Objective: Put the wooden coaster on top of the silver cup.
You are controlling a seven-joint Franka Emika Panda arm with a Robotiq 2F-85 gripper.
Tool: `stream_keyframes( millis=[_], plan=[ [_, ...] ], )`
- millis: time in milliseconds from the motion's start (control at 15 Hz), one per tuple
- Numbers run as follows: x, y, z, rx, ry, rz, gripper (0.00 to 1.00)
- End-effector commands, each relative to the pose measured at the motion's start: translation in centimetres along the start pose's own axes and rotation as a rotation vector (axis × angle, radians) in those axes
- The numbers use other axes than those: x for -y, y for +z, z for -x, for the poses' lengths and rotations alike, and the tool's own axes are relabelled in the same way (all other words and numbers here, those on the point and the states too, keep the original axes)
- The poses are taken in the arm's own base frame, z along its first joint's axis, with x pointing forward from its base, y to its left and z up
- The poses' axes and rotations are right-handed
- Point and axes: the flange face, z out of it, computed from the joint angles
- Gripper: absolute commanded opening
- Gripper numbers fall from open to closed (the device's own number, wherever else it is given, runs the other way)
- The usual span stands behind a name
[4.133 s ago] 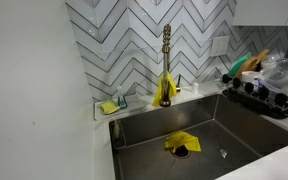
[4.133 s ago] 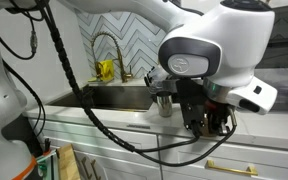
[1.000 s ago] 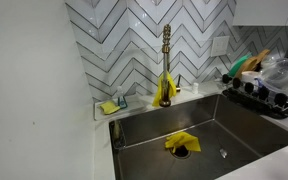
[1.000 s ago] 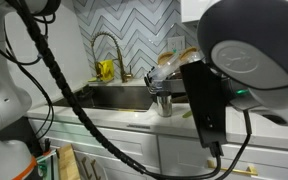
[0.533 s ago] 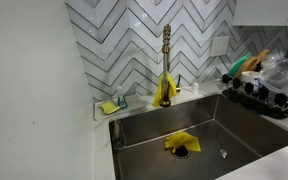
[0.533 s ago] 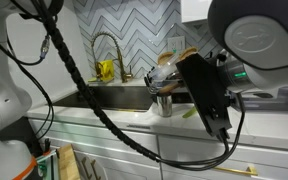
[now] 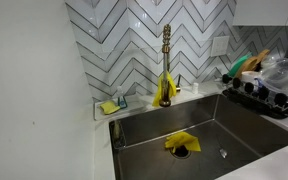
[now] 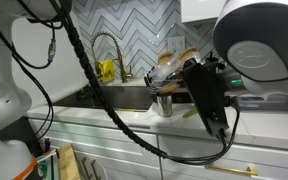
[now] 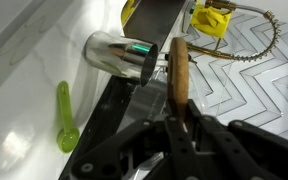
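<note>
Wooden coaster (image 9: pixel 179 70) is off the counter, pinched on edge in the claw (image 9: pixel 180 118), so the wrist cam sees only its thin rim. Fingers are clamped tight on the two flat faces. Prob gripped that way because a thin disc is easiest to pick up by its faces, but it will need turning flat before it can sit across a rim. Silver cup (image 9: pixel 119 55) is just beside the coaster in the wrist view; can't tell if they touch. Cup looks tipped sideways there, but that seems to be cam roll: in an exterior view the cup (image 8: pixel 162 103) stands upright on the white counter (image 8: pixel 134 118), near the sink edge, with the arm (image 8: pixel 209 95) crowding in close and hiding the coaster. Task looks mid-way: carried over, not yet laid on top. Green utensil (image 9: pixel 64 115) lies on the counter on the cup's far side from the coaster. Further out: sink (image 7: pixel 199 130) with a yellow cloth (image 7: pixel 181 143) at the drain, brass faucet (image 7: pixel 166 50), dish rack (image 7: pixel 264 85), chevron tile wall (image 7: pixel 124 40). No brands, labels or writing legible anywhere.
</note>
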Motion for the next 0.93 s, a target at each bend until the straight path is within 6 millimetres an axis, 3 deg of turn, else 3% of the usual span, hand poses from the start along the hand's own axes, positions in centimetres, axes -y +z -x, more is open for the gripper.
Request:
stream_keyframes(
  millis=[0,333,867],
  plan=[
    [-0.8,0.9,-0.1,-0.019,-0.014,-0.097,0.03],
    [-2.3,2.8,-0.1,0.034,0.031,-0.188,0.03],
    [-4.1,4.1,-0.4,0.056,0.051,-0.207,0.03]
  ],
)
